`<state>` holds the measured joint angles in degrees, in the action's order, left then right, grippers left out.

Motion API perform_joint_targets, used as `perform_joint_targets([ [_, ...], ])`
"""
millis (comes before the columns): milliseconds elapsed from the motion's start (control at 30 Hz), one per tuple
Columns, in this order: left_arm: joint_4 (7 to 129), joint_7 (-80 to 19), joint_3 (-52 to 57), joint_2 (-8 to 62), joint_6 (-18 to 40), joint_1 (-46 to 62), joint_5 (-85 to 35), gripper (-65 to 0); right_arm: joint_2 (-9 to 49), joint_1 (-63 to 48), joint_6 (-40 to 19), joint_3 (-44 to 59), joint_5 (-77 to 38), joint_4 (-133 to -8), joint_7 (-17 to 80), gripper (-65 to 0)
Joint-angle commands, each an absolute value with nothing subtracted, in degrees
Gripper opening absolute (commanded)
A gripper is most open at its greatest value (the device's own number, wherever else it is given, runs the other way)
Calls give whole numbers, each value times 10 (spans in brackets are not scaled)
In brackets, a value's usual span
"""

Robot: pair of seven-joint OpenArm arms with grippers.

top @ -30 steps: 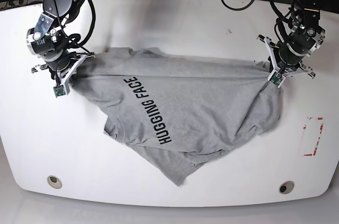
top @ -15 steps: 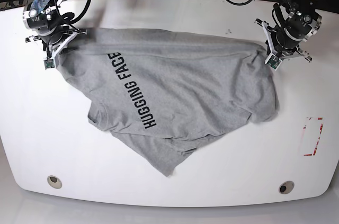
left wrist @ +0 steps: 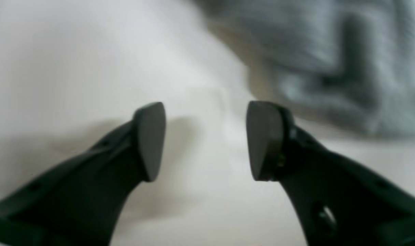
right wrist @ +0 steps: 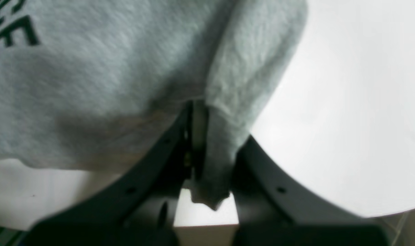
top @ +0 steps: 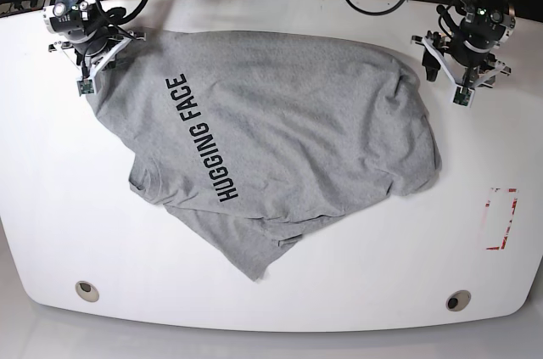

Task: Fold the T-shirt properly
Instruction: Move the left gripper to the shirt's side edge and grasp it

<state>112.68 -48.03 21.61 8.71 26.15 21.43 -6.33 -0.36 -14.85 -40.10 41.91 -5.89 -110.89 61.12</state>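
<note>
The grey T-shirt point(top: 288, 130) lies spread and wrinkled on the white table point(top: 356, 291), with the black "HUGGING FACE" lettering facing up and a lower layer sticking out toward the front. My right gripper point(top: 92, 60), at the far left of the base view, is shut on the shirt's corner. The right wrist view shows its jaws point(right wrist: 200, 116) pinching a fold of the shirt point(right wrist: 125, 68). My left gripper point(top: 462, 75), at the far right, is open and empty point(left wrist: 205, 136), just beside the shirt's edge point(left wrist: 330, 68), over bare table.
A red tape mark point(top: 501, 219) is on the table at the right. Two round holes point(top: 86, 290) point(top: 458, 300) sit near the front edge. Cables lie beyond the far edge. The right wrist view shows the table's edge close by.
Both grippers moved toward the table's far edge, dragging the shirt back and flattening it. The left gripper has let go of the shirt and opened; the right still holds it.
</note>
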Motion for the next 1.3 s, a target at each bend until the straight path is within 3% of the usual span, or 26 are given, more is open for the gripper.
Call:
perform_joint_targets([
  [0, 1137, -466, 249, 78, 292, 191, -97, -282, 3, -147, -400, 421, -62, -1120, 602, -650],
  [267, 1110, -467, 294, 66, 293, 81, -107, -282, 3, -142, -400, 422, -62, -1119, 602, -650],
  [700, 889, -462, 298, 104, 293, -70, -107, -283, -8, -131, -400, 422, -62, -1119, 601, -650],
  [933, 770, -423, 273, 136, 293, -106, -107, -283, -13, -130, -400, 421, -62, -1119, 601, -650],
  [1267, 702, -388, 235, 145, 295, -110, -109, -283, -14, -129, -400, 422, -62, -1120, 601, -650],
])
